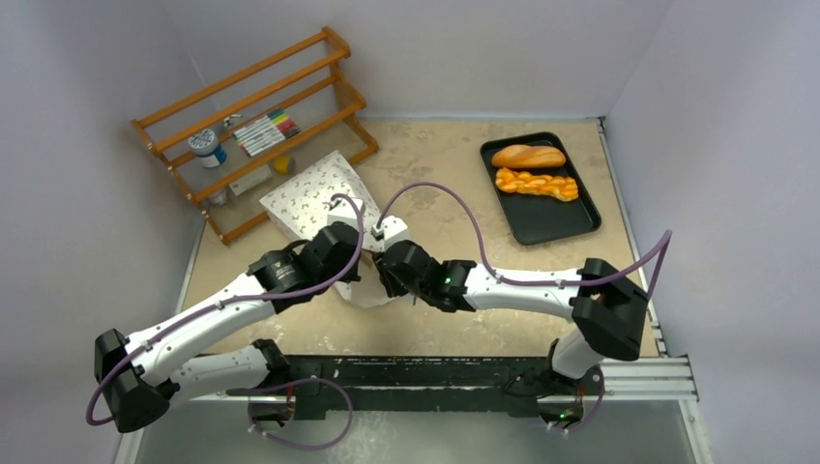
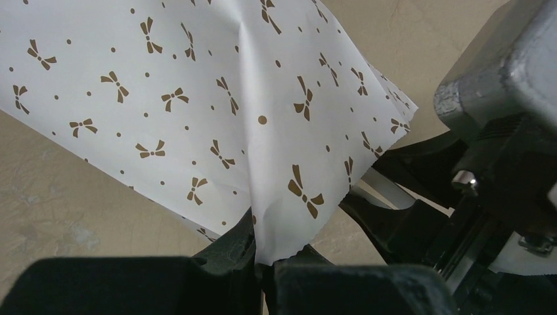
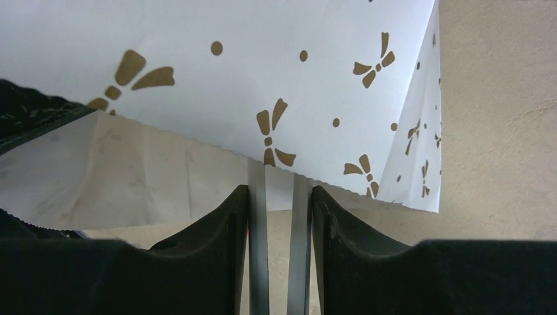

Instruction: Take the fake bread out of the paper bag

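Step in hand (judged): get the bag mouth open so R can reach in.

- Paper bag [image 1: 309, 188] lies on its side on the table. Mouth faces the arm bases. Closed end points at the wooden rack [image 1: 242, 79] just behind the bag.
- Left gripper [image 2: 264, 259] is clamped tight on the bag's serrated rim, with the upper sheet pinched between its pads. The sheet rises from the pinch with one crease running up it.
- Right gripper [image 3: 279, 180] is at the bag mouth, just beside L. Jaws are narrow with a slim gap and nothing seen in it. The upper rim hangs just ahead of the tips, with the white inner wall showing below. It has no grip on anything, as far as the wrist view shows.
- Fake bread: a long loaf [image 1: 527, 156] and a braided piece [image 1: 535, 183] sit on the black tray [image 1: 551, 217], well apart from the bag on its right side.
- No bread shows inside the bag. Only the front of the interior is visible, so cannot tell if a piece is left.

How to do it well (judgement):
- L should hold the rim high and taut so the mouth gapes.
- R should enter low along the bottom sheet, under the rim, with jaws opened wider first.
- Go slow. The paper is light and will slide or crumple if pushed.
- Risks: R could catch the upper rim, or the sheet could tear at L's pinch.
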